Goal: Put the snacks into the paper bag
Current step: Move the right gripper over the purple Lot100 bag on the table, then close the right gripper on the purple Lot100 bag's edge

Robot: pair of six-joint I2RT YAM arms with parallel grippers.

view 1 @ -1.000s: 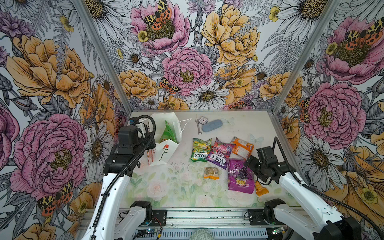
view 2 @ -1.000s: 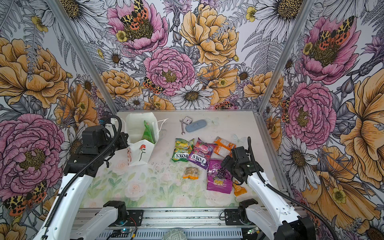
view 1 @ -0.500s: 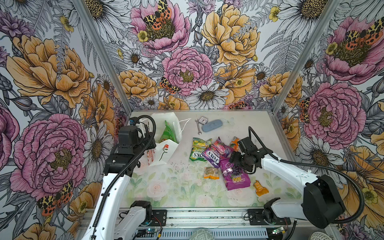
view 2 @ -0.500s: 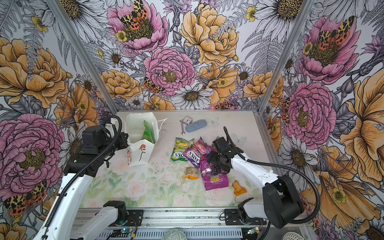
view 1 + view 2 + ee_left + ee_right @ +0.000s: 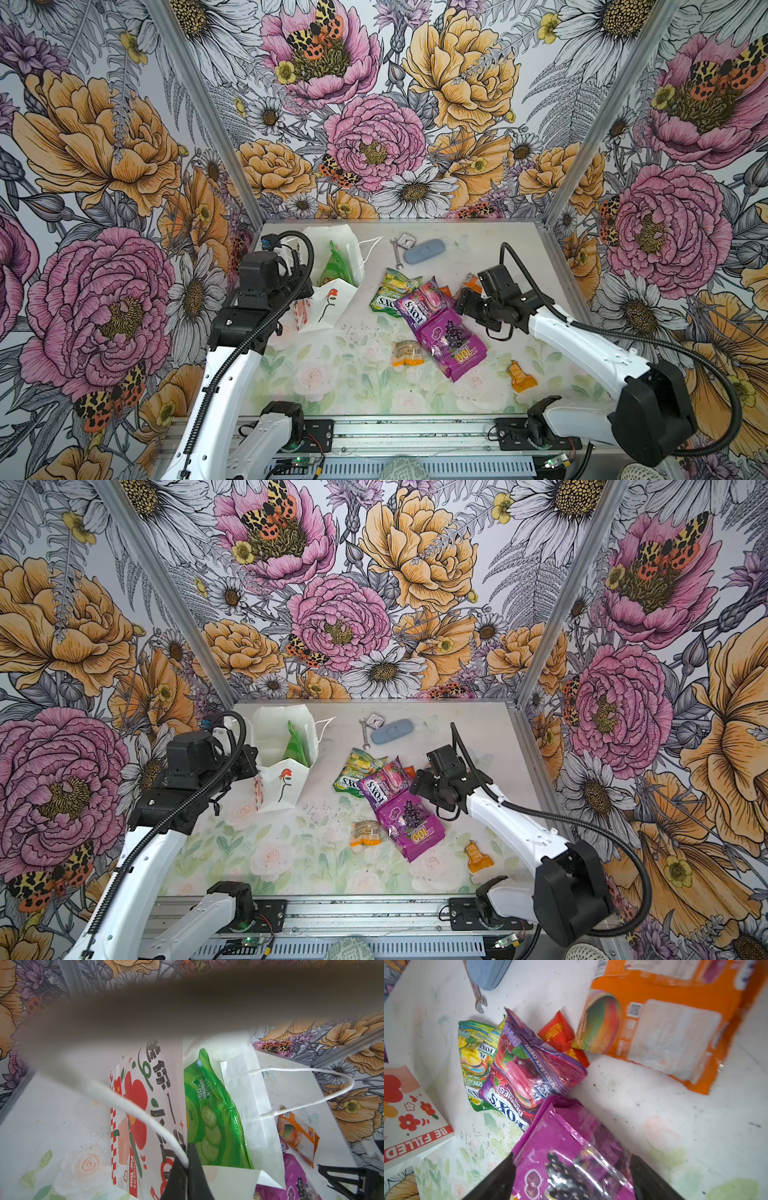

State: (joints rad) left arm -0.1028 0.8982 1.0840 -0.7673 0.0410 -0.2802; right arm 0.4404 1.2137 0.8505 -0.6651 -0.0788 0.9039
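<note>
The right tool has swung in from the desk's right side, skewing the purple grape bag; its fingers stand apart with that bag's end between them. The left tool stays pinched on the cord handle of the paper bag beside it, green chip bag inside

Both top views hang high above and in front of the bag, far off, facing down and toward the back, and take in the whole table. The left wrist view sits right over the bag, peering into its mouth. The right wrist view lies low to the bag's right, catching only its corner. Both wrist views share the grape packet beside the bag.
</note>
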